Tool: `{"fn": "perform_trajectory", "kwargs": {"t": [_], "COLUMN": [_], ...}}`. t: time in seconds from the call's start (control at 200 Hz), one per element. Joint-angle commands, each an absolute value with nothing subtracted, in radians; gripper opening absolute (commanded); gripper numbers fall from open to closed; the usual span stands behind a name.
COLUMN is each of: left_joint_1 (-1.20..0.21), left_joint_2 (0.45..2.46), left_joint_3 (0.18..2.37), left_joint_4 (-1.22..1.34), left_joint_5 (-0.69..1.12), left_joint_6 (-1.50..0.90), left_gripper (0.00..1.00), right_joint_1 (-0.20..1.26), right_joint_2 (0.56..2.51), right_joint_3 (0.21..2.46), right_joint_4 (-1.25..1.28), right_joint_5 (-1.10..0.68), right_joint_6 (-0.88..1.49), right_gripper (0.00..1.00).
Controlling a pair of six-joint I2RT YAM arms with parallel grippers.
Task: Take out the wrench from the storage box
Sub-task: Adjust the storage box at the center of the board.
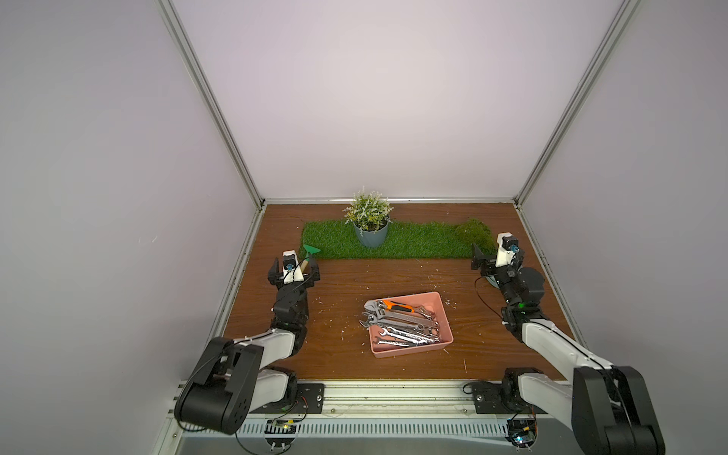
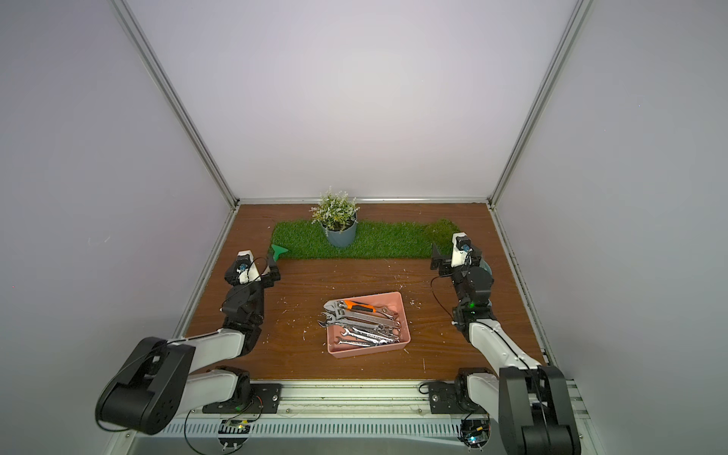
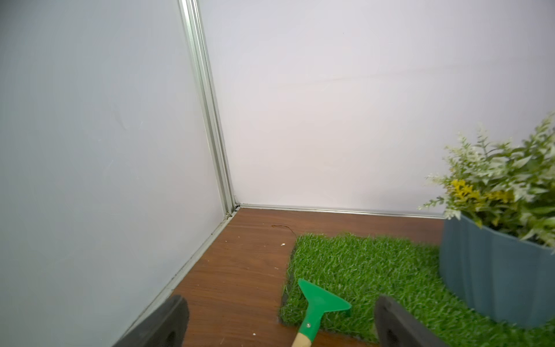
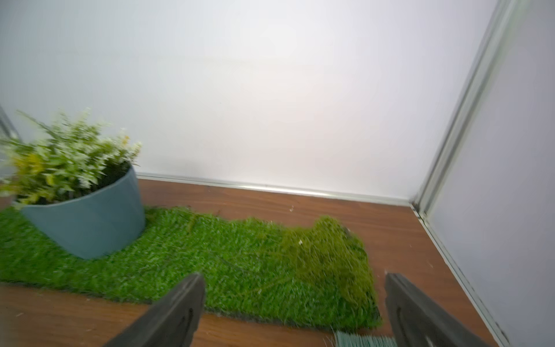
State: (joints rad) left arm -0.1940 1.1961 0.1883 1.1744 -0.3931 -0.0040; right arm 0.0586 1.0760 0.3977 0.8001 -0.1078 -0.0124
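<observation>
Holding both jaws wide and empty, well apart from the pink box [image 1: 443, 312] on the surface [image 1: 394, 275], wrenches [image 1: 398, 325] heaped inside. Might hook a neighbour on lifting one, or drag the box along.

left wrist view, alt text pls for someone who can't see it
The left gripper, jaws open, frames a small green-headed garden tool with a wooden handle, its head resting on the corner of an artificial grass mat. A grey-blue plant pot stands on the mat, on a brown wooden table enclosed by white walls.
</observation>
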Motion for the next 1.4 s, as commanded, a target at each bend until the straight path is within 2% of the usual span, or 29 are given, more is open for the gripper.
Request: {"fn": "perform_trajectory", "kwargs": {"t": [0.0, 0.165, 0.31, 0.42, 0.57, 0.816, 1.191, 1.396], "left_joint_1": [-0.202, -0.202, -0.216, -0.265, -0.397, -0.594, -0.609, -0.609], "left_joint_2": [1.105, 1.069, 1.054, 1.037, 1.012, 1.005, 1.005, 1.0], "left_joint_3": [0.29, 0.514, 0.578, 0.605, 0.63, 0.667, 0.67, 0.662], "left_joint_4": [0.878, 0.41, 0.245, 0.121, -0.008, -0.084, -0.098, -0.106], "left_joint_5": [-0.33, -0.102, 0.097, 0.156, 0.149, 0.076, 0.077, 0.069], "left_joint_6": [-0.146, -0.333, -0.504, -0.578, -0.64, -0.708, -0.713, -0.707], "left_gripper": [0.99, 0.99, 0.99, 0.99, 0.99, 0.99, 0.99, 0.99], "right_joint_1": [0.061, 0.103, 0.174, 0.24, 0.31, 0.428, 0.568, 0.622], "right_joint_2": [1.019, 1.031, 1.068, 1.141, 1.27, 1.394, 1.517, 1.555], "right_joint_3": [0.48, 0.622, 0.706, 0.79, 0.894, 0.988, 1.032, 1.035], "right_joint_4": [0.569, 0.295, 0.122, -0.024, -0.154, -0.267, -0.346, -0.368], "right_joint_5": [-0.296, -0.483, -0.494, -0.442, -0.362, -0.368, -0.324, -0.264], "right_joint_6": [-0.032, -0.121, -0.223, -0.333, -0.451, -0.573, -0.612, -0.624], "right_gripper": [0.99, 0.99, 1.0, 1.0, 0.98, 0.95, 0.85, 0.71]}}
